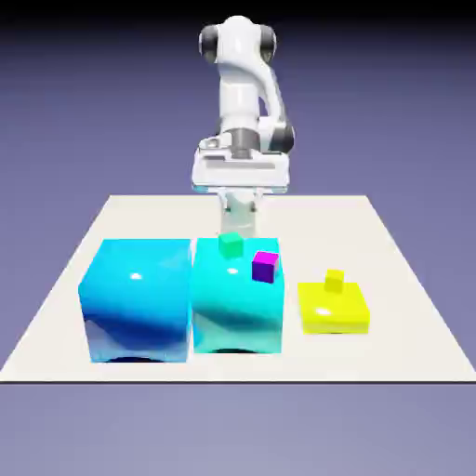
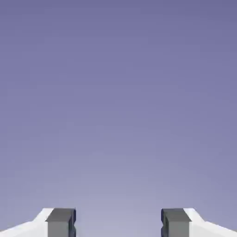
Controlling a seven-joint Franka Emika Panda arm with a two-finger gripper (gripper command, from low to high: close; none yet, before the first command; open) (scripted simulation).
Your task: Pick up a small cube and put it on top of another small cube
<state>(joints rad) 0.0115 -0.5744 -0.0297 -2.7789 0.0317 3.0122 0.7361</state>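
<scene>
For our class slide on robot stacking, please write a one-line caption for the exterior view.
A white robot arm faces large blue and cyan cubes and a flat yellow block.

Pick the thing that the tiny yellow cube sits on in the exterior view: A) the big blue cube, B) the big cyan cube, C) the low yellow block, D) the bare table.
C: the tiny yellow cube rests on top of the low yellow block, at the exterior view's right.
</scene>
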